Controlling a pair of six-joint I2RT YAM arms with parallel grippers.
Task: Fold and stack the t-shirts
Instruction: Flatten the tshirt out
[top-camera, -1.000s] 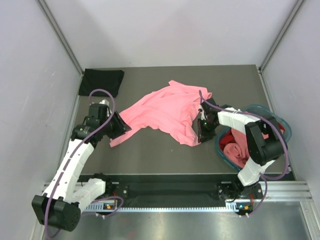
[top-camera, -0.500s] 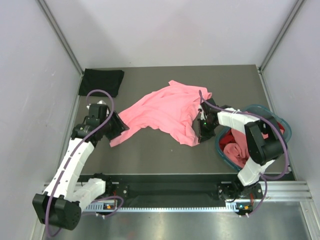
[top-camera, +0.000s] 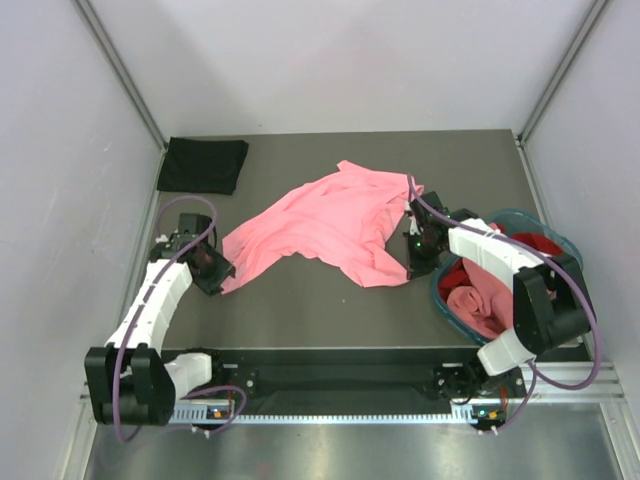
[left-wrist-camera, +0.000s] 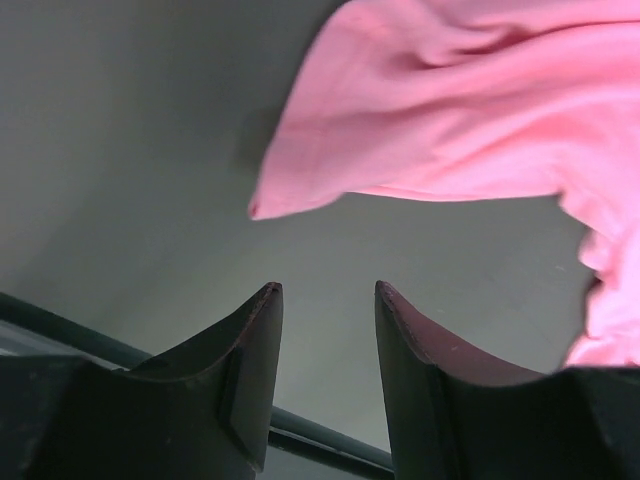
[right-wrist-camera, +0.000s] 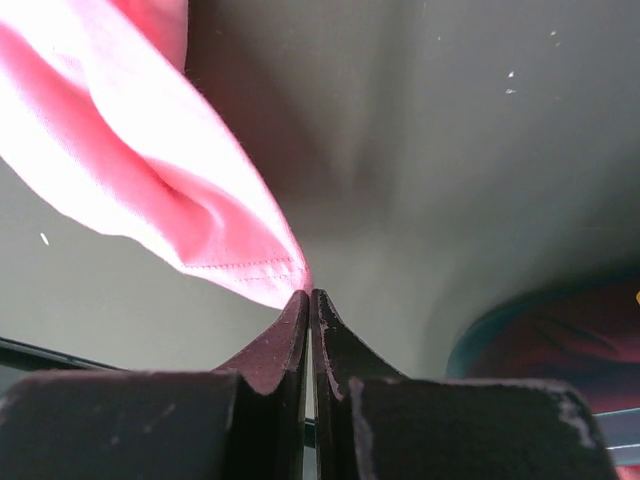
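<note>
Pulled back nearward since a second ago, left gripper (left-wrist-camera: 325, 290) fingers spread just short of salmon pink t-shirt (top-camera: 320, 220) corner, right gripper (right-wrist-camera: 308, 293) fingers pinching its hem, beside teal basket (top-camera: 520, 214)

1. Surface: dark grey flat table (top-camera: 300, 310) carried everything.
2. Middle: salmon pink cloth t-shirt (top-camera: 320, 225) lay crumpled and spread out.
3. Far left corner: black cloth t-shirt (top-camera: 203, 164) lay folded.
4. Right side: round teal plastic basket (top-camera: 438, 292) stood near the pink hem.

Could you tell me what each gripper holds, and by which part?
Right gripper pinches the salmon pink cloth t-shirt by its hemmed corner; left gripper holds nothing.
</note>
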